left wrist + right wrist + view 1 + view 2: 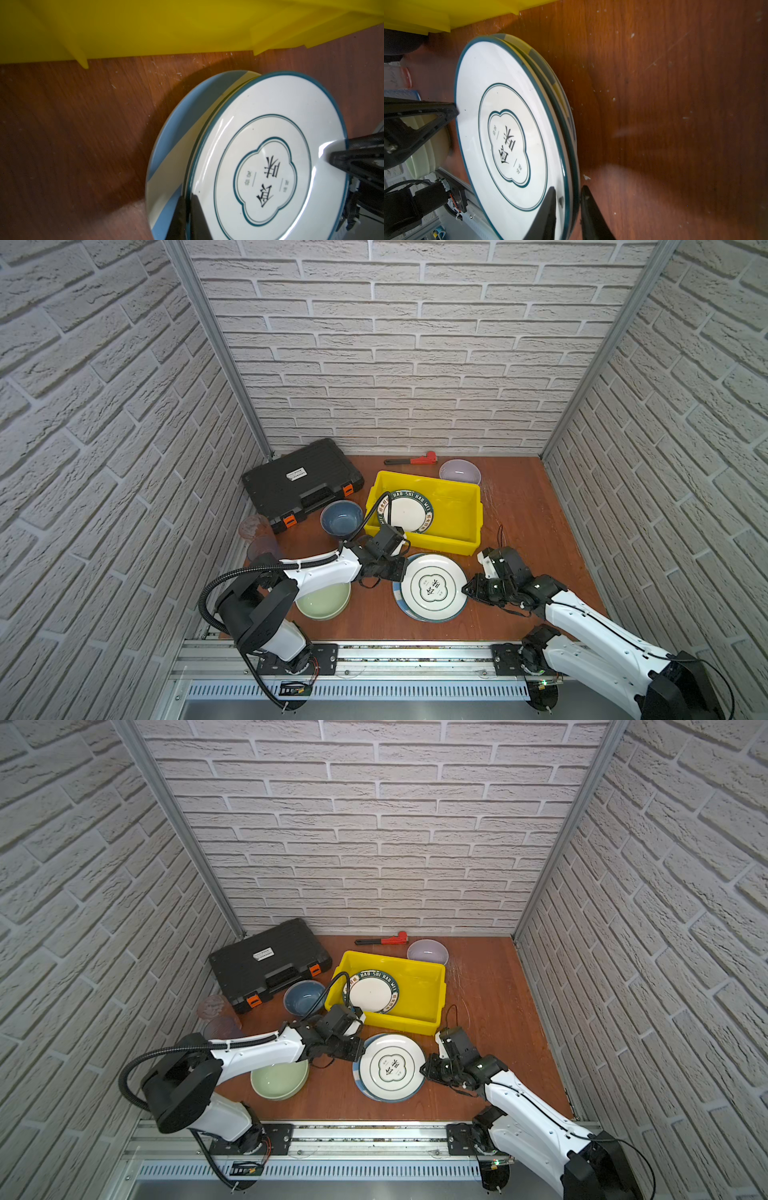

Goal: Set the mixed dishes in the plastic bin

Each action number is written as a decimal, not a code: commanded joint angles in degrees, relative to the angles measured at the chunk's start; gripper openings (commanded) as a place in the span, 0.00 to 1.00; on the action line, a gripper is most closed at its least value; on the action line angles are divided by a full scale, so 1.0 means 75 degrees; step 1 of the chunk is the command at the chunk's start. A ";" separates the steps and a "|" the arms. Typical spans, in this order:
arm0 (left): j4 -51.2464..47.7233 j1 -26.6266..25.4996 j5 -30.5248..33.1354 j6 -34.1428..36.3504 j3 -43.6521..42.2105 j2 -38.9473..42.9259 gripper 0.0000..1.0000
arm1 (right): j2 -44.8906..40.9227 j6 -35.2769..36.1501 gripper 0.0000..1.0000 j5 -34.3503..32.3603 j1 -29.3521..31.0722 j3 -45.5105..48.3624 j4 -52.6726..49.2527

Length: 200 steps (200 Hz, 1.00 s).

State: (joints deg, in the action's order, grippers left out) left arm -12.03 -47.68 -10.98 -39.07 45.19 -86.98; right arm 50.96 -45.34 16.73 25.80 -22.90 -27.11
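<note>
White plate (pixel 432 587) sits on top of a striped plate (pixel 172 124), on the surface (pixel 519 510) just in front of the yellow bin (pixel 436 544). It is not in yet. A lettered plate (pixel 409 512) lies inside the bin.

Left fingers (pixel 197 215): pinched tight on the white plate's rim, one above it and one slipped under. Right fingers (pixel 548 209): narrow, straddling the opposite edge. You cannot tell whether they press, and the gap seems to take in the lower rim too.

Risks, as I judge them:
- If the right side bites both rims, the striped plate comes up too and may drop.
- It is a thin pinch on glaze. An uneven lift between your two arms tilts the plate and it slides out.
- The bin's near wall is close, so a low carry clips its lip.
- Set down hard on the lettered plate and you chip one.
</note>
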 commanded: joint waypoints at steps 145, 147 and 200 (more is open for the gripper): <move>-0.0488 -0.0036 0.0149 -0.0024 -0.0309 -0.0215 0.06 | -0.0758 -0.0036 0.26 -0.0332 0.0062 -0.0679 -0.0994; -0.0489 -0.0034 0.0151 -0.0019 -0.0307 -0.0215 0.06 | -0.0764 -0.0036 0.26 -0.0327 0.0063 -0.0682 -0.0998; -0.0500 -0.0036 0.0152 -0.0017 -0.0271 -0.0250 0.06 | -0.0748 -0.0142 0.21 0.0006 0.0061 -0.0696 -0.0647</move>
State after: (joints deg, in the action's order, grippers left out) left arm -12.01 -47.70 -10.96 -39.27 44.64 -87.29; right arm 45.69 -45.87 15.64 25.80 -27.11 -33.67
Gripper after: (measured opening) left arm 0.061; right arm 0.219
